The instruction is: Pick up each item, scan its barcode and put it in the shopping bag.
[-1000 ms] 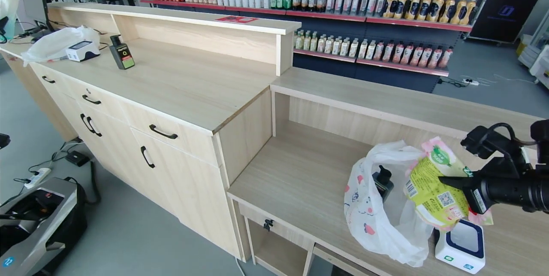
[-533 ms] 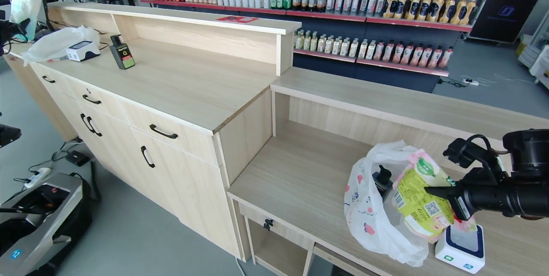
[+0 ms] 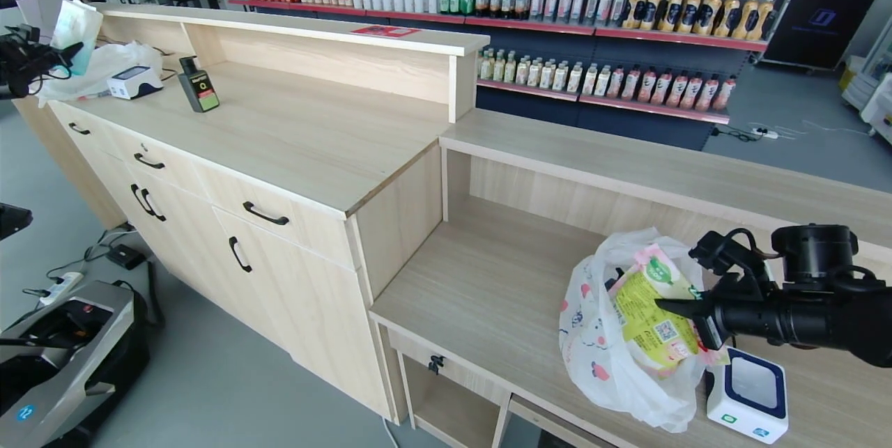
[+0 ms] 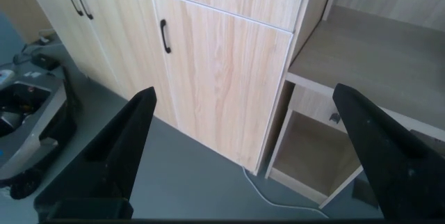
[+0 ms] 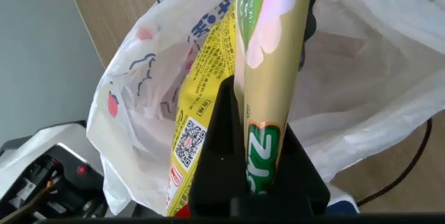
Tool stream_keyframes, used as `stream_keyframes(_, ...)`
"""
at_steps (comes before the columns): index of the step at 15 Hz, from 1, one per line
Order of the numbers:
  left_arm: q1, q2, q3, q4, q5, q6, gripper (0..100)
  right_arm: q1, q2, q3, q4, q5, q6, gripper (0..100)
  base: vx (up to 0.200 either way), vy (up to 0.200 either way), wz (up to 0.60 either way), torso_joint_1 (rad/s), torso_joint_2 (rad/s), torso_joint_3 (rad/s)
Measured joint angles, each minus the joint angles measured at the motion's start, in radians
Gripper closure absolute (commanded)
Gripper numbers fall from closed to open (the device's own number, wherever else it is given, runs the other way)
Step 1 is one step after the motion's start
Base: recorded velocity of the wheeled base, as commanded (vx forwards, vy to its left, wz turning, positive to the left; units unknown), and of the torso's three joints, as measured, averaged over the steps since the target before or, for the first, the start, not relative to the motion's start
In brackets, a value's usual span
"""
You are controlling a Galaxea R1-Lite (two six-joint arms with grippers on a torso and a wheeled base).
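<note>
Right gripper [image 3: 670, 311] pinches yellow-green snack packet [image 3: 644, 319] at shopping bag [image 3: 592, 347] mouth, dark bottle [image 5: 306, 29] inside; scan judged done, release left; left gripper [image 4: 243, 147] spread wide, empty.

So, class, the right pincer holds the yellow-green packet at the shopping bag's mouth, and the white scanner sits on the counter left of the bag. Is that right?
Not quite: the white scanner sits on the counter right of the shopping bag, not left, as the head view shows. The right pincer does hold the yellow-green packet at the bag's mouth.
</note>
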Motion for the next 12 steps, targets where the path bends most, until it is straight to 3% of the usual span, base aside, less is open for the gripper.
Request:
stream_keyframes(3,0.000,0.000,0.000,0.000,0.000,0.000,0,0.005,0.042,0.000,-0.013,0.032,0.000,100,0.000,0.000,0.00,0.000,0.00,0.000)
stream_keyframes(7,0.000,0.000,0.000,0.000,0.000,0.000,0,0.017,0.108,0.000,-0.129,0.095,0.000,100,0.000,0.000,0.00,0.000,0.00,0.000)
stream_keyframes(12,0.000,0.000,0.000,0.000,0.000,0.000,0,0.018,0.155,0.001,-0.138,0.110,-0.020,100,0.000,0.000,0.00,0.000,0.00,0.000)
